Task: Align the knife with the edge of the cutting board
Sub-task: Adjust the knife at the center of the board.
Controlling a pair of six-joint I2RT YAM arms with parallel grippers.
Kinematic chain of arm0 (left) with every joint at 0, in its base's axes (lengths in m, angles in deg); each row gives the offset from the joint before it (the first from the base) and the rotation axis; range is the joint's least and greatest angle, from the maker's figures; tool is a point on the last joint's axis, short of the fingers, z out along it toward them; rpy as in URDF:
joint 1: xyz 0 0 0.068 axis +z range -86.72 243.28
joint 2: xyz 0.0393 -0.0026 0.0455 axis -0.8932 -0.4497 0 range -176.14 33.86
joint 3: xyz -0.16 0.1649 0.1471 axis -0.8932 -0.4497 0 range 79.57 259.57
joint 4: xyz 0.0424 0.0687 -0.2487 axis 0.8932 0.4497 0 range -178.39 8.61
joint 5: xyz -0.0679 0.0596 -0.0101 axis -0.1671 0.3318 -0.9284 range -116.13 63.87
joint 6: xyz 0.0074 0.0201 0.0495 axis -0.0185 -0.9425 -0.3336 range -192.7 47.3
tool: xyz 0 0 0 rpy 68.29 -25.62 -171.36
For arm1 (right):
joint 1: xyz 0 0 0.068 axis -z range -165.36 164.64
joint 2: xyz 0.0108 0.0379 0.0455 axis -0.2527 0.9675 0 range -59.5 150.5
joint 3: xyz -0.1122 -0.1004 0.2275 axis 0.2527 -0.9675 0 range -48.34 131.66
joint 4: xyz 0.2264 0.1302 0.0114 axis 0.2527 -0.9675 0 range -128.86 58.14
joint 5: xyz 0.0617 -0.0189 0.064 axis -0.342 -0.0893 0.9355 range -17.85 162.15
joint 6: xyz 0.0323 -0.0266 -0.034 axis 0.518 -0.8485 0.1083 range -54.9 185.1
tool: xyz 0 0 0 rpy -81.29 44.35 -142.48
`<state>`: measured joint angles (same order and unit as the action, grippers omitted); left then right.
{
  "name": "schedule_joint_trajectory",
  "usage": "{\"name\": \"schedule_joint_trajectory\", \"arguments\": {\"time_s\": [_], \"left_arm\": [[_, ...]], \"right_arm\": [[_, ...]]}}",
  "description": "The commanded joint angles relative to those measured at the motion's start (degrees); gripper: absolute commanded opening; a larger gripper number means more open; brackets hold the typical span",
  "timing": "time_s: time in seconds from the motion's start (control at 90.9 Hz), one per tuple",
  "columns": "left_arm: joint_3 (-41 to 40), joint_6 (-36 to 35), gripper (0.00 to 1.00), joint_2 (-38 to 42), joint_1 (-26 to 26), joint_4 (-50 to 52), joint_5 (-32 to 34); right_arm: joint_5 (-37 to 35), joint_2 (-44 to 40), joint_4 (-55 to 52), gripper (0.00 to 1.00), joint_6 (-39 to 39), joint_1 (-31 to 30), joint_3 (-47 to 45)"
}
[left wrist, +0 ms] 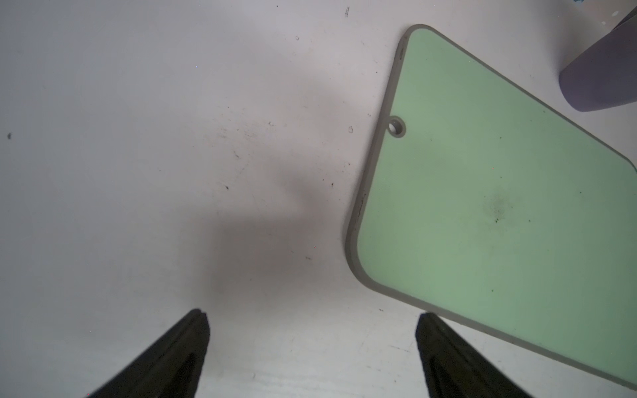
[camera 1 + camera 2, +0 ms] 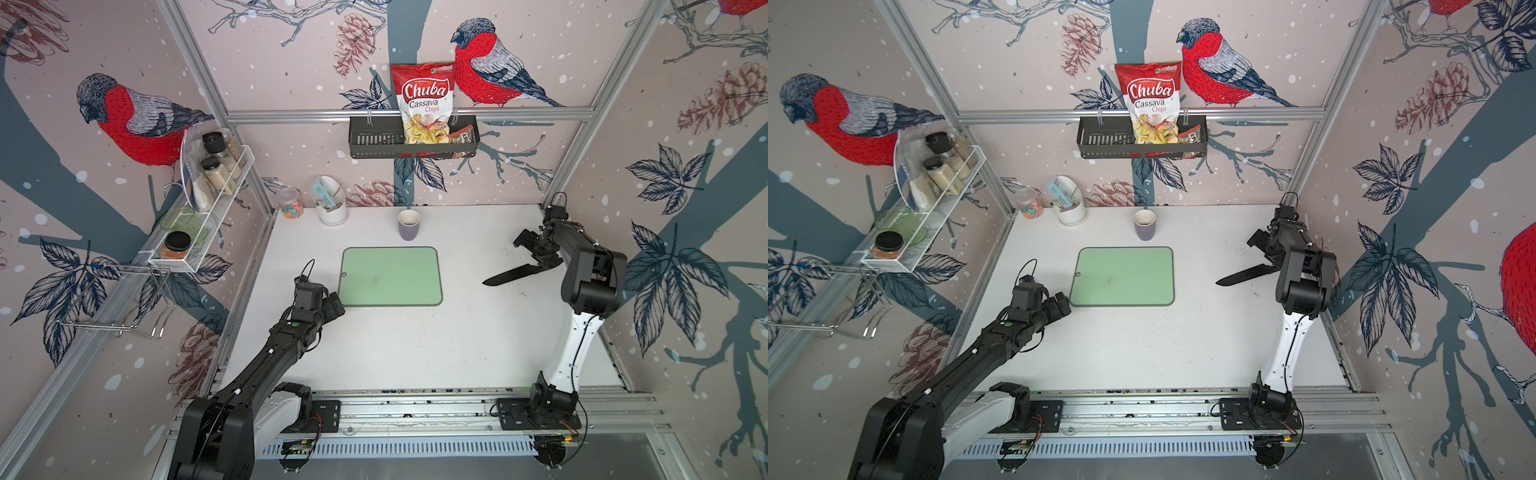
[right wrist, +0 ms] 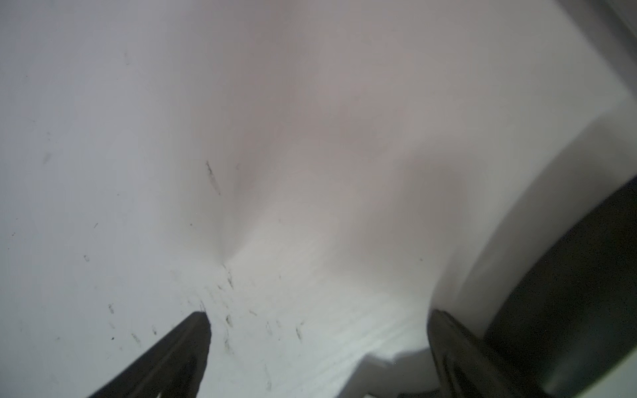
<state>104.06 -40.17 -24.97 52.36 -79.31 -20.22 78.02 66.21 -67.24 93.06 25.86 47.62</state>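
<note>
cutting board (image 2: 390,276) (image 2: 1123,276): flat on the white table (image 2: 415,345), mid-table, long sides running left to right; also in the left wrist view (image 1: 482,189).
hole (image 1: 395,127): small, on the board's left short edge, about midway along it.
knife (image 2: 513,273) (image 2: 1246,274): all black, right of the board and well apart from it; slanted, tip toward the board's right short edge, parallel to no edge; handle end hidden under the right gripper in both top views.
right gripper (image 2: 544,259) (image 3: 319,318): over the knife's handle end; spread wide in the wrist view, only bare table in the gap, pinching nothing.
dark blurred shape (image 3: 568,293): just outside one right finger; cannot tell what.
left gripper (image 2: 334,305) (image 2: 1061,305) (image 1: 310,320): spread wide, empty, just beside the board's near left corner.
purple cup (image 2: 409,224) (image 1: 599,79): upright behind the board's far edge, apart from it.
</note>
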Motion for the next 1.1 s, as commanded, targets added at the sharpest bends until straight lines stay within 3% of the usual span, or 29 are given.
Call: {"name": "schedule_joint_trajectory", "arguments": {"time_s": [0.0,0.154,0.396,0.638,0.825,0.936,1.09], "left_arm": [[-0.1,-0.3,0.96,0.2,-0.4,-1.8,0.5],[-0.2,-0.3,0.96,0.9,-0.8,-1.7,0.8],[0.1,-0.4,0.95,0.6,-1.8,-1.5,0.8],[0.1,-0.6,0.96,1.1,-1.9,-1.2,1.1],[0.1,-0.6,0.96,0.7,-1.9,-1.3,0.9],[0.1,-0.7,0.96,0.2,-1.9,-1.4,0.8],[0.2,-0.7,0.96,-0.2,-1.9,-1.5,0.8]], "right_arm": [[2.2,-1.7,-8.4,1.0,6.0,-1.0,-5.7],[2.6,-13.9,0.1,1.0,12.5,-3.2,-23.6],[4.4,-21.8,3.6,1.0,18.5,-6.4,-39.1],[1.7,-26.5,2.8,1.0,17.3,-16.4,-46.2],[0.0,-30.8,1.5,1.0,14.6,-18.6,-50.4],[-8.1,-34.7,-1.9,1.0,13.0,-20.1,-49.8],[-9.5,-39.9,-5.2,1.0,13.5,-21.4,-49.5]]}}
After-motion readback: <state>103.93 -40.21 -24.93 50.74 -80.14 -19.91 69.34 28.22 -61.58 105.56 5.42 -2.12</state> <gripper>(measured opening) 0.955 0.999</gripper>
